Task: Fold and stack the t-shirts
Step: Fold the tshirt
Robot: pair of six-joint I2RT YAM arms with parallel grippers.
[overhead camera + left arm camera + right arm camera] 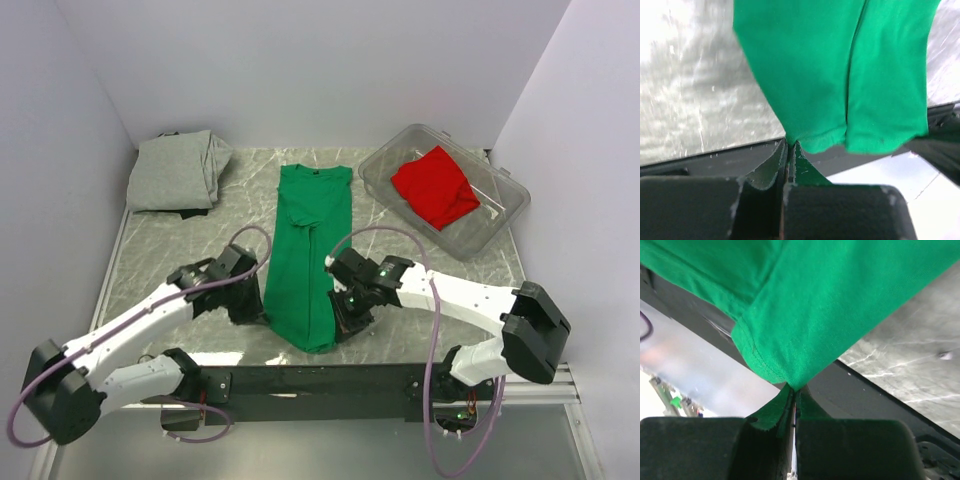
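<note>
The green t-shirt (305, 255) lies in the middle of the bench (170, 250), folded lengthwise into a narrow strip. Its collar is at the far end and its hem at the near edge, between the two arms. The left pincer (789, 149) is clenched on the near left corner of the hem. The right pincer (794, 390) is clenched on the near right corner. Both wrist views show green cloth nipped between closed jaws and gathered to a point at each grip.

Step in hand, as judged: fold the strip crosswise, hem toward collar.
- Raise both corners together, to equal height, so that the hem is straight.
- Carry them away from the arm bases along the axis of the strip. Do not pull sideways, or the lengthwise fold may open.
- Lower the hem level with the collar before releasing.

The grey t-shirt (178, 172) lies folded at the far left corner, well apart. The red t-shirt (433, 187) lies crumpled in the clear bin (500, 225) at the far right.

Writing: no brand, label or print is legible on any shirt, on the bin or on the arms
</note>
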